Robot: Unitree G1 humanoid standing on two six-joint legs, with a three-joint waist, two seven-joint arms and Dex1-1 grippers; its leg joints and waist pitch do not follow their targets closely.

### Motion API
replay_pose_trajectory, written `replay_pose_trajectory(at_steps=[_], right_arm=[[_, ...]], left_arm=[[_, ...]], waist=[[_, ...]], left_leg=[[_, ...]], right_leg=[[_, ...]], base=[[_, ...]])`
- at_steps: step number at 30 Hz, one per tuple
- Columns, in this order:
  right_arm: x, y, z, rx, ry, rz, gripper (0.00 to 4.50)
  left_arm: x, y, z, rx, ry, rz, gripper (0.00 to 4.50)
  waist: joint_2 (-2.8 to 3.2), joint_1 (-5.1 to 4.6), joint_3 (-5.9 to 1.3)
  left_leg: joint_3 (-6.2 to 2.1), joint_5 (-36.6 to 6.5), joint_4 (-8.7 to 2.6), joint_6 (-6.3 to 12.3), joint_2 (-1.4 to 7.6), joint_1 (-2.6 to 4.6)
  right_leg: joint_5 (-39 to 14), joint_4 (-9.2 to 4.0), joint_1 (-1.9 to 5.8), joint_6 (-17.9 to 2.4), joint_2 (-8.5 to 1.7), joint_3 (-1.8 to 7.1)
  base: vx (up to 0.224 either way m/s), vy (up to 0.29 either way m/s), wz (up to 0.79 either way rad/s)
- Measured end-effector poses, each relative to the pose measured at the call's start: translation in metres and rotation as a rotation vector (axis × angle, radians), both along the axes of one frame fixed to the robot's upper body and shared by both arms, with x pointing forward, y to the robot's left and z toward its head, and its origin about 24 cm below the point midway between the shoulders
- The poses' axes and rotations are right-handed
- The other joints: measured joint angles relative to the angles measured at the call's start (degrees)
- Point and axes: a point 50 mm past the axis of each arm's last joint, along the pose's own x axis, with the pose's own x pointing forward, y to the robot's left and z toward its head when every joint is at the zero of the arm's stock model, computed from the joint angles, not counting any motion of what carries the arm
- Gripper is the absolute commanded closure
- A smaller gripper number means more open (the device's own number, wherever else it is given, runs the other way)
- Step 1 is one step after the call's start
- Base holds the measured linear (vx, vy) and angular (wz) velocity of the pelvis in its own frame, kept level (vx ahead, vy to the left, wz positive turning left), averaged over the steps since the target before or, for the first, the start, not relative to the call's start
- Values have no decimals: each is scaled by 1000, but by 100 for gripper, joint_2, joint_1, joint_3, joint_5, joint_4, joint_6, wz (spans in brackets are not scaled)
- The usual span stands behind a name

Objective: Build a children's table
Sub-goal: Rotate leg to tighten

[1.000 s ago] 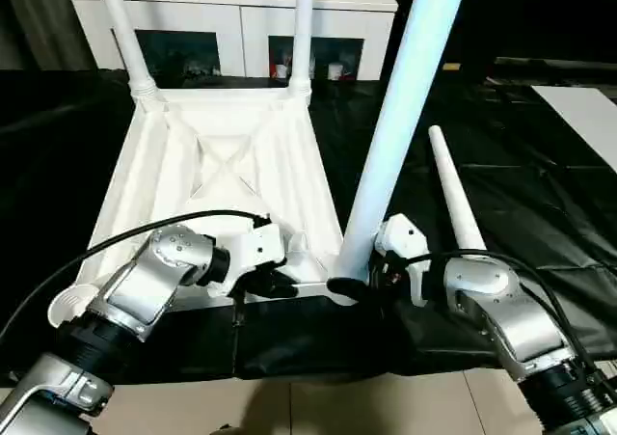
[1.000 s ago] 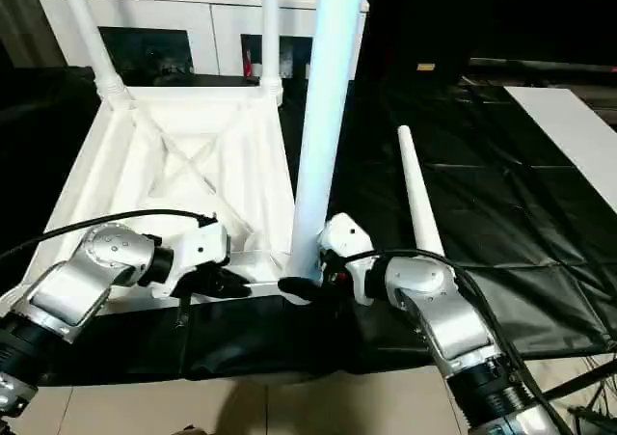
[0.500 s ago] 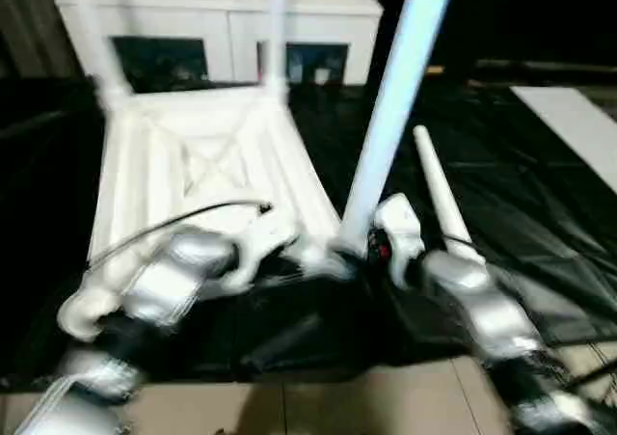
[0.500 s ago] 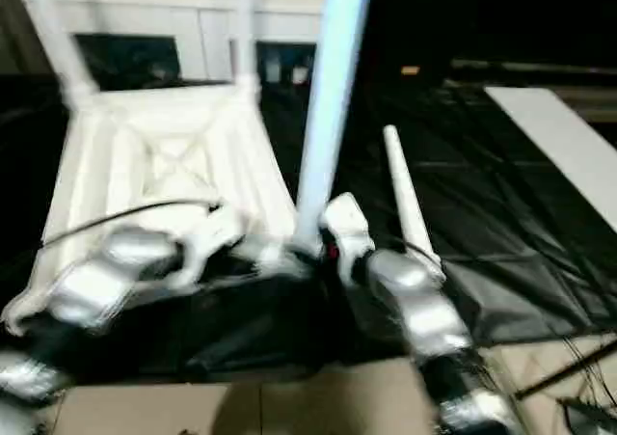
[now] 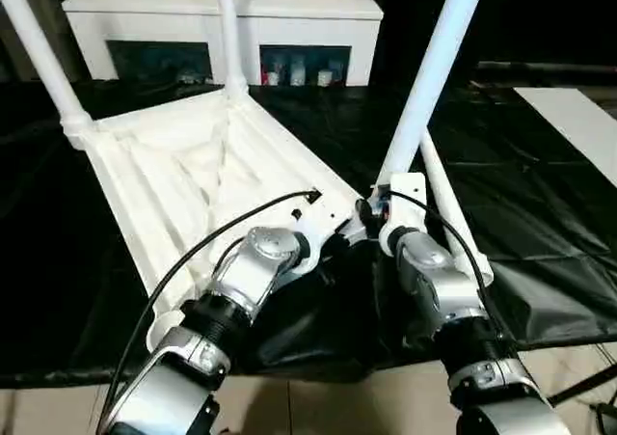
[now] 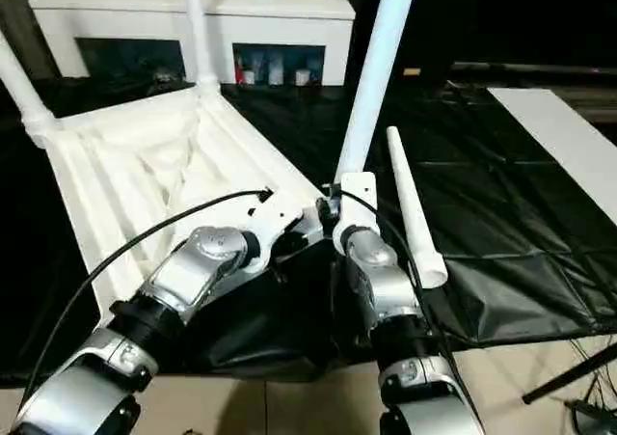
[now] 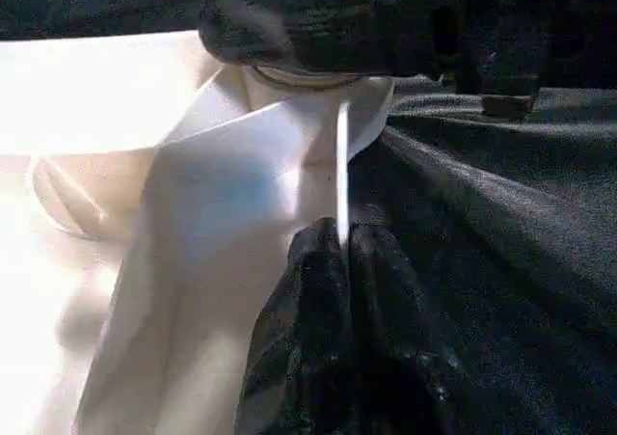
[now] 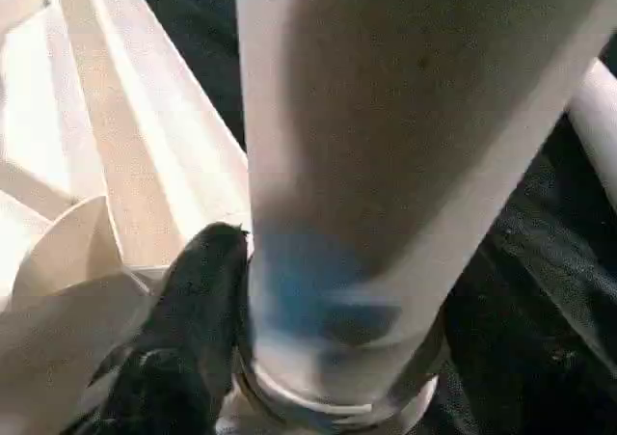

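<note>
My right end effector (image 5: pixel 374 215) grips the third leg (image 5: pixel 432 73) at its socket. Left end effector (image 7: pixel 339 261) pinches the tabletop (image 5: pixel 183 179) rim. Next, I'd twist the leg home

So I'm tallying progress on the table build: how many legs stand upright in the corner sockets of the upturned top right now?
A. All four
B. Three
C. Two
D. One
B. Three legs rise from the tabletop: two far ones and a near one gripped at its base by the right gripper, while the fourth leg lies loose on the black cloth.
</note>
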Motion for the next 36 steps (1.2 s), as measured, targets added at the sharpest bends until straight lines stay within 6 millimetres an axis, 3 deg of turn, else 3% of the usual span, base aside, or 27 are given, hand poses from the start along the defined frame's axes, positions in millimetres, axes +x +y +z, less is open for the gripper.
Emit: replay_pose_trajectory(at_steps=[5,11,14,19,23,26,28,31,33,36], right_arm=[[-9,0,-7,-14,5,-24,68],[-13,-11,11,-48,-95,-63,68],[-18,-17,15,-55,-121,-52,64],[-27,-14,16,-69,-123,16,64],[-32,-16,12,-85,-100,60,64],[-32,-13,13,-82,-102,74,64],[-34,-3,14,-71,-105,123,64],[-35,1,11,-76,-89,152,64],[-36,6,10,-80,-83,184,64],[-37,7,8,-95,-74,196,64]], left_arm=[[10,9,3,25,-58,27,450],[17,11,4,16,-101,51,450],[21,15,13,-73,-132,93,390],[21,25,48,-228,-176,75,349],[2,69,60,-313,-109,19,318],[-5,83,63,-324,-90,-3,298],[-15,108,67,-292,-78,-38,288],[-19,173,84,-205,-110,94,271],[-23,236,102,-109,-177,324,253],[-31,274,117,-51,-242,501,238]], waist=[[15,-55,14],[26,-40,20],[17,-42,33],[28,-49,37],[44,-60,46],[75,-7,66],[68,-65,75],[52,-100,89],[50,-117,92],[54,-19,94]], left_leg=[[-3,1,-4,0,3,-38],[0,1,-10,0,3,-37],[-2,1,-7,-1,10,-55],[8,-3,-24,28,10,-106],[10,-4,-20,29,30,-122],[16,-11,-1,6,32,-120],[25,-10,1,3,33,-111],[21,5,0,-21,38,-109],[12,7,-3,-26,39,-97],[11,6,-4,-26,32,-96]], right_leg=[[13,1,-43,2,2,-6],[33,2,-43,12,2,-3],[70,1,-58,12,6,-8],[66,-8,-114,-20,6,-8],[54,7,-132,-40,17,-21],[56,10,-116,-40,14,-14],[60,16,-117,-42,14,-5],[64,32,-125,-40,19,-9],[63,37,-122,-38,27,-9],[55,32,-104,-28,20,-2]], base=[[0,0,0],[0,0,0],[0,0,0],[10,0,0],[0,0,0],[0,0,0],[0,0,0],[0,0,0],[0,0,0],[0,0,0]])
